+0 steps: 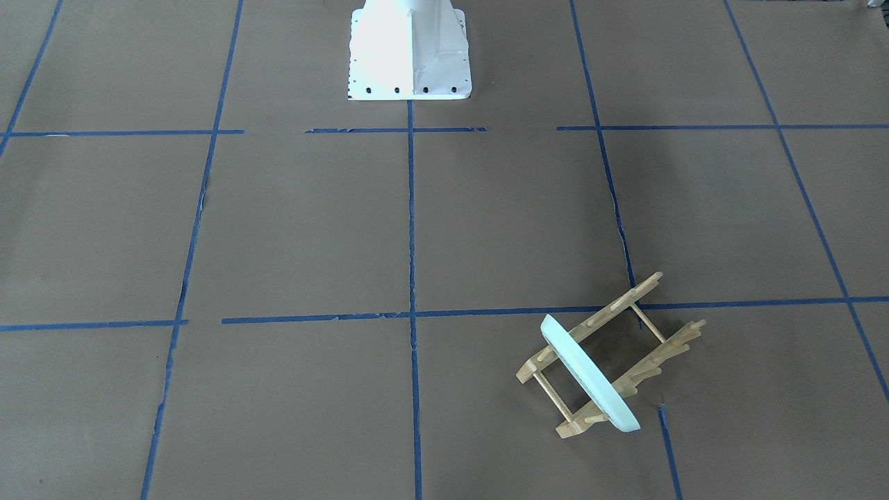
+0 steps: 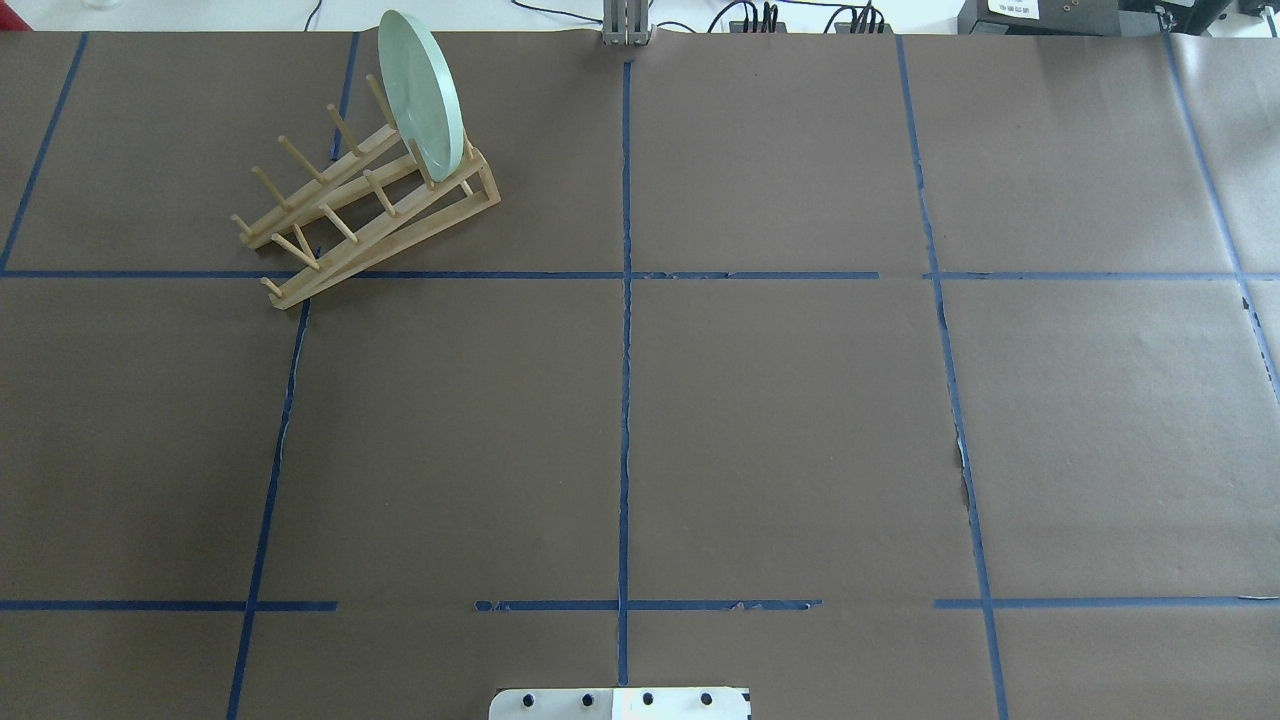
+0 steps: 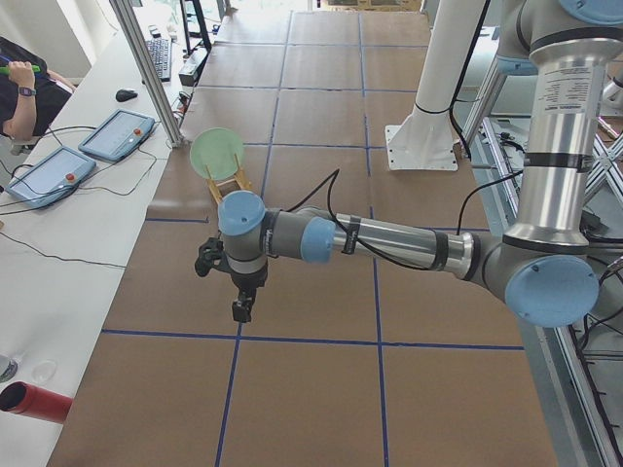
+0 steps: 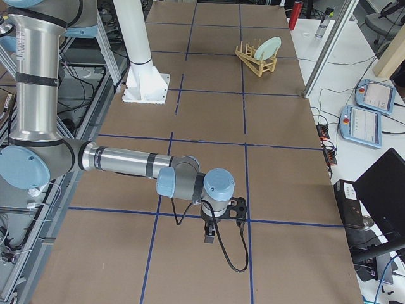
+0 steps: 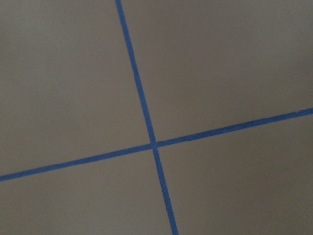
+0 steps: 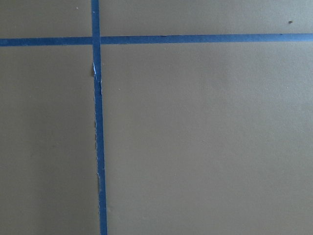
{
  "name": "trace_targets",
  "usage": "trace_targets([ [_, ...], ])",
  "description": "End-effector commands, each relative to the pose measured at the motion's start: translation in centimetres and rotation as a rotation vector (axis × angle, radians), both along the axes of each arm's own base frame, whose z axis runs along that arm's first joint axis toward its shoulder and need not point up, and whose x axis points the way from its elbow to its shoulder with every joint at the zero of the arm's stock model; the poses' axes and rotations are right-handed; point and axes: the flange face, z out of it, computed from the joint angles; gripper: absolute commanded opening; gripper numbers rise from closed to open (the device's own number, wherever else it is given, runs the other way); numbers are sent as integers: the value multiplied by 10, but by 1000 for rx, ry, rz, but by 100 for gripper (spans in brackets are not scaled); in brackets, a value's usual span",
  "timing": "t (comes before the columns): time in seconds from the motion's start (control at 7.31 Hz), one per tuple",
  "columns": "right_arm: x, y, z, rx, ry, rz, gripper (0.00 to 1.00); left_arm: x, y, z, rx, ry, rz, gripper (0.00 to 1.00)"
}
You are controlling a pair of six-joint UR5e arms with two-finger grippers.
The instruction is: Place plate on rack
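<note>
The pale mint-green plate (image 1: 590, 375) stands on edge between the pegs of the light wooden rack (image 1: 658, 355), near one end of it. Both show at the far left of the overhead view, plate (image 2: 420, 95) and rack (image 2: 380, 228), and small in both side views (image 3: 216, 151) (image 4: 268, 46). My left gripper (image 3: 238, 309) hangs over the table, well short of the rack. My right gripper (image 4: 209, 239) hangs over the table's other end. Each shows only in a side view, so I cannot tell if it is open or shut. Both wrist views show only brown paper and blue tape.
The white post stands at the table's near-robot edge. Blue tape lines (image 2: 626, 300) grid the brown paper. Teach pendants (image 3: 117, 134) and a red cylinder (image 3: 34, 401) lie on a side table, where a person (image 3: 19, 88) sits.
</note>
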Motion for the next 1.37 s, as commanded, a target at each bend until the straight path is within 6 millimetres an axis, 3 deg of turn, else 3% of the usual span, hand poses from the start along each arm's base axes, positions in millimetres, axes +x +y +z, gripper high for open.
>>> trace_targets([
  [0.0, 0, 0, 0, 0, 0, 1, 100, -15, 12, 11, -25, 28, -32, 100],
  [1.23, 0, 0, 0, 0, 0, -1, 100, -16, 11, 10, 42, 15, -27, 100],
])
